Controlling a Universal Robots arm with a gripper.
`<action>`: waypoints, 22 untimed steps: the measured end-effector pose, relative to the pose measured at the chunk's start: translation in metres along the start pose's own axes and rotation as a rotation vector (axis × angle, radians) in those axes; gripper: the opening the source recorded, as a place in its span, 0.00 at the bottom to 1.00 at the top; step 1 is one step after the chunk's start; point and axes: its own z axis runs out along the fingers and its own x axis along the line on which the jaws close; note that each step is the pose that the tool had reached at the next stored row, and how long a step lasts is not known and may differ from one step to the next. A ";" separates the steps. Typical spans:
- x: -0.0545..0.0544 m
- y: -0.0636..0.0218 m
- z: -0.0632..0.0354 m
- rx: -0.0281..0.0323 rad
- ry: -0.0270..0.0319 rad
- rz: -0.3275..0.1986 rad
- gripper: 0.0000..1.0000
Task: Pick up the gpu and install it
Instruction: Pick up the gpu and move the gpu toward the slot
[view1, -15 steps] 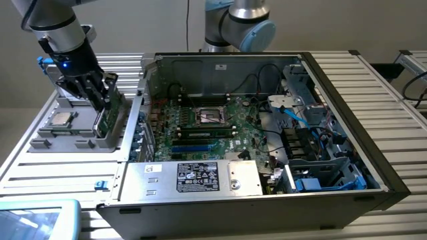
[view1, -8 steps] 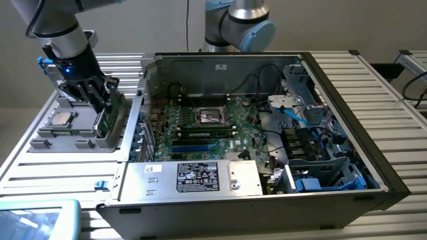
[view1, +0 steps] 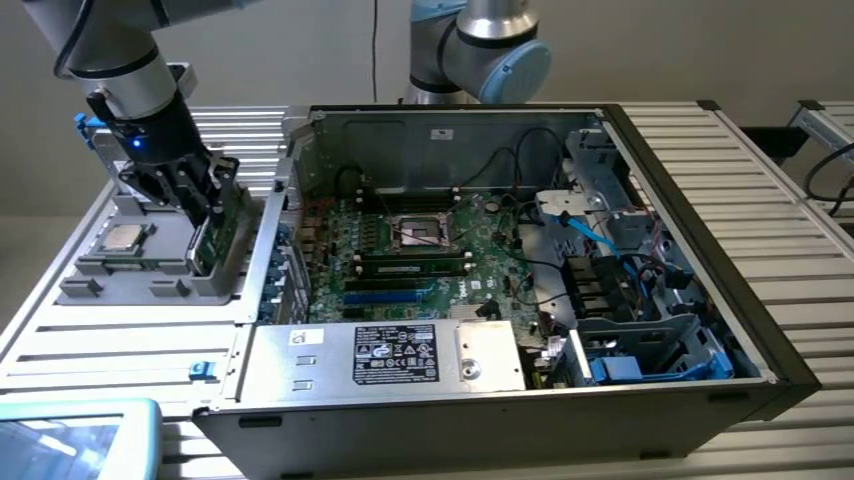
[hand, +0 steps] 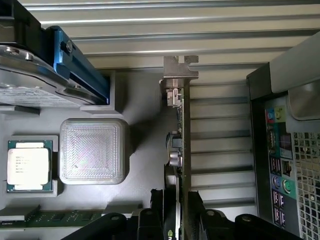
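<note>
Item: gpu (hand: 181, 150), stood on edge in the grey parts tray (view1: 94, 290), evidently so both faces are offered for grasping. Gripper (hand: 176, 222) is positioned astride it, fingers (hand: 156, 220) closed on it, one pressed against each face. Tray is located just beside the open computer case (view1: 787, 365), on the exterior view's left.

Green gpu (view1: 218, 238) upright on edge in grey tray (view1: 94, 268) (silver bracket (hand: 180, 67) end)

No text legible. Black label (view1: 395, 353) on power supply (view1: 487, 352), near edge of computer case (view1: 694, 200): white print and marks, too small to read. White sticker (view1: 441, 131) on its far wall: unreadable. Processor (hand: 29, 165), on grey tray (hand: 142, 165): printed lines, characters indistinct.
</note>
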 end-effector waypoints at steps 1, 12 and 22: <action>0.000 0.0000 -0.0001 0.0001 0.0001 0.000 0.35; 0.000 0.0000 -0.0001 0.0001 0.0002 0.000 0.27; -0.001 0.0016 -0.0318 -0.0027 0.0004 0.001 0.27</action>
